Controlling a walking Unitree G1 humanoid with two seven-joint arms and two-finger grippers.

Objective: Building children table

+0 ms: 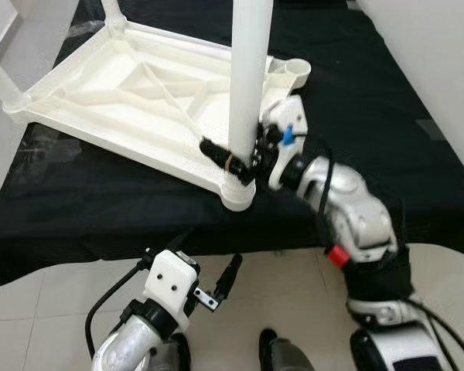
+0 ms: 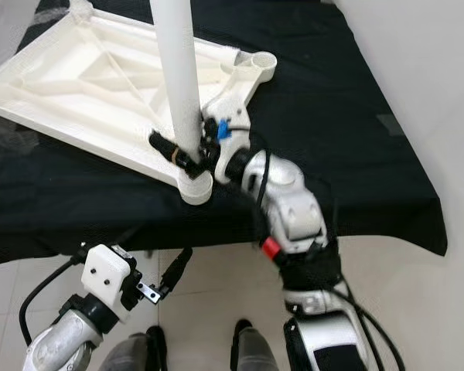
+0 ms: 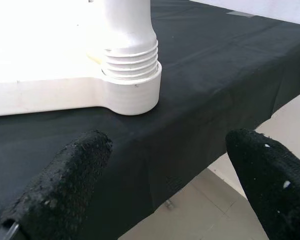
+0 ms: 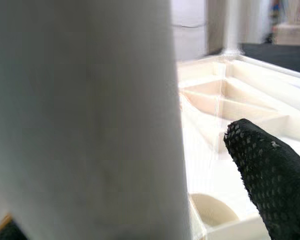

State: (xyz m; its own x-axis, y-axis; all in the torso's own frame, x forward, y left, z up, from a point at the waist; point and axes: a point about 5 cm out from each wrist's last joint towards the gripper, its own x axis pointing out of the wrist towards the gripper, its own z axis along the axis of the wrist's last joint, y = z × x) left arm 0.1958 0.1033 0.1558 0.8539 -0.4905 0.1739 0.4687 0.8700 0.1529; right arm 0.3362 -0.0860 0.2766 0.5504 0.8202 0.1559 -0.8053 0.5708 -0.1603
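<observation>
Tabletop [image 1: 139,93] of white plastic lies upside down on the black-draped table [image 1: 387,116], ribbed underside up so that the corner sockets face upward to receive legs; a white leg [image 1: 249,77] stands upright in the near corner socket [image 1: 238,193], and in the left wrist view its threaded collar still shows above the socket rim, so by my judgement it is not yet screwed fully home. The right tool [image 1: 243,158] is open around the leg low down, just above the socket, one black finger to each side of the tube; that low position probably suits twisting the leg while keeping it plumb. The left tool [image 1: 224,282] hangs level with the table's front edge, over the tiled floor, its fingers [image 3: 65,185] apart and holding nothing; it points toward the same corner, perhaps to steady the tabletop, though it touches nothing. Another socket [image 1: 295,69] at the far right corner stands empty, awaiting a leg; more legs rise at the far left. Work looks partly done.
</observation>
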